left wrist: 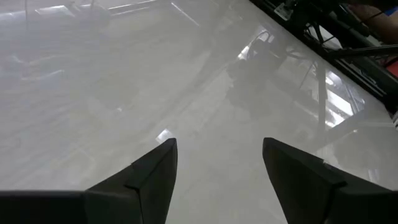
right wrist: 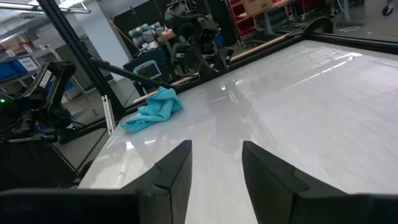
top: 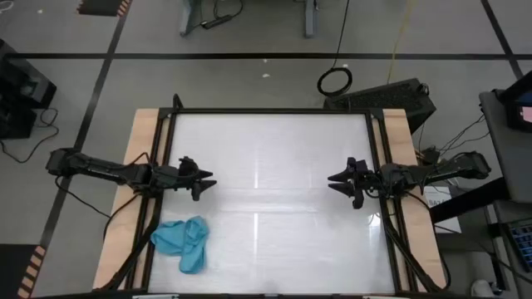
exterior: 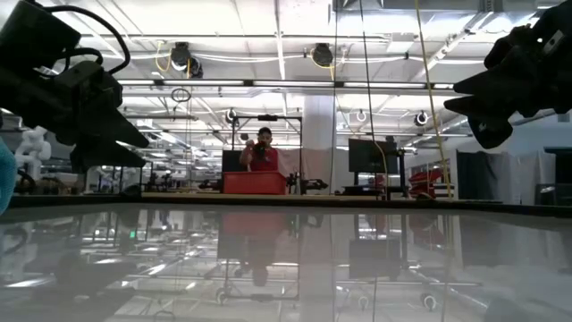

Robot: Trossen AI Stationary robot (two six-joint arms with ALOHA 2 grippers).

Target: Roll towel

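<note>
The towel [top: 184, 241], a small turquoise cloth, lies crumpled in a heap on the white table near its front left corner; the right wrist view also shows the towel [right wrist: 153, 109]. My left gripper [top: 209, 180] hovers open above the table's left side, beyond the towel, touching nothing. My right gripper [top: 332, 180] hovers open above the table's right side, far from the towel. Both point toward the table's middle. In the left wrist view only bare table shows between the fingers [left wrist: 155, 171].
The white tabletop [top: 274, 166] is framed by black rails and wooden side strips [top: 137, 166]. A person stands in the room far behind the table [exterior: 262, 148]. Cables and equipment lie on the floor beyond the table's far edge.
</note>
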